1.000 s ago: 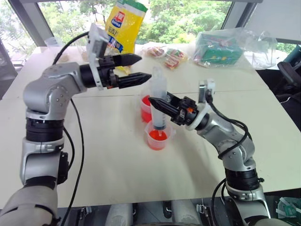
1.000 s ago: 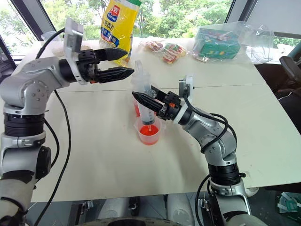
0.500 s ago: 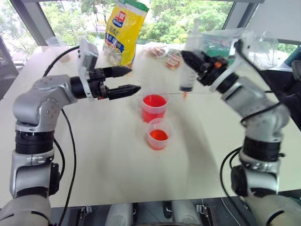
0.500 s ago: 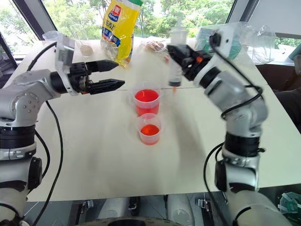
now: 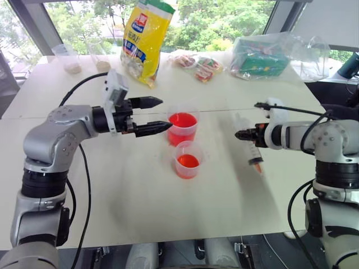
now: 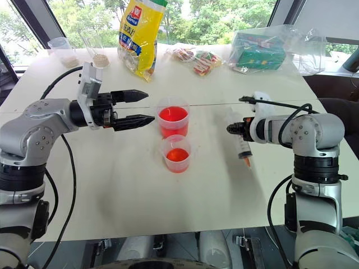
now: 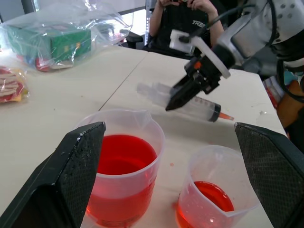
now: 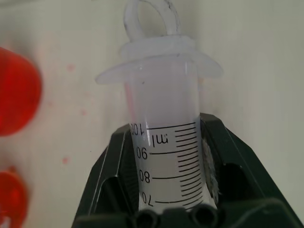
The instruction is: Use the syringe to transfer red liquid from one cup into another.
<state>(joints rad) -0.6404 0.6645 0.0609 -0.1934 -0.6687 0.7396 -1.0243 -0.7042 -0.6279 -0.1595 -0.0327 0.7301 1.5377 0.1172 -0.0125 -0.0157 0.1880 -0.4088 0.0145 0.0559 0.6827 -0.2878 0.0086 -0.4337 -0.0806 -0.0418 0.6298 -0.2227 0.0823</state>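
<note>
two cups held red liquid; our right gripper clamped the syringe low by the table, left gripper agape; releasing seemed next.

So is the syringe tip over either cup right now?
No, the syringe is off to the side of both cups, low over the bare table in the right gripper.
</note>
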